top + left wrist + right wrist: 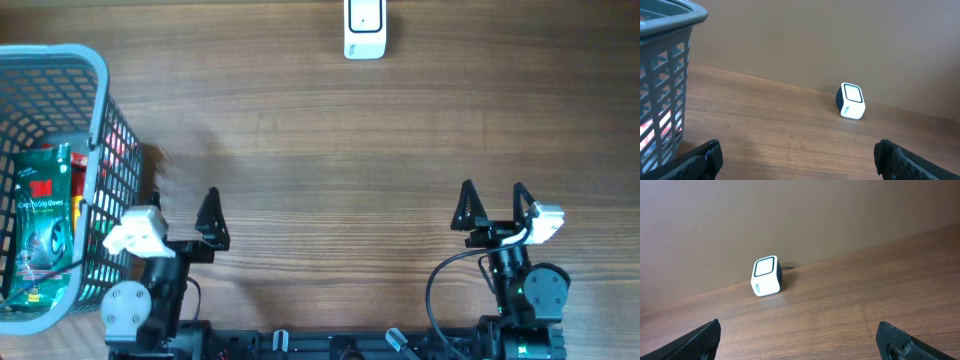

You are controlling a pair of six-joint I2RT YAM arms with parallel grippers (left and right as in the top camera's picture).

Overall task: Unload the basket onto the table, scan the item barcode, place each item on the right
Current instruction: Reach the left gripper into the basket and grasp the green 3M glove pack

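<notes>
Grey basket (100, 75) at nine o'clock held the glove packet (45, 212); scanner (365, 30) at twelve.
Left gripper (182, 208) and right gripper (493, 195) gaped empty; left had to clear the basket's rim.

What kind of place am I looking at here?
Probably a mock shop checkout on a lab bench: a small white barcode scanner at the far edge of the brown wooden table, and a grey plastic basket holding a green retail packet.

Wooden worktop (300, 150) from above: white scanner (365, 30) at the far edge, grey basket (100, 75) at left holding a green glove packet (40, 225), and left end effector (183, 205) and right end effector (493, 195) near the front edge, both spread wide, empty.
</notes>
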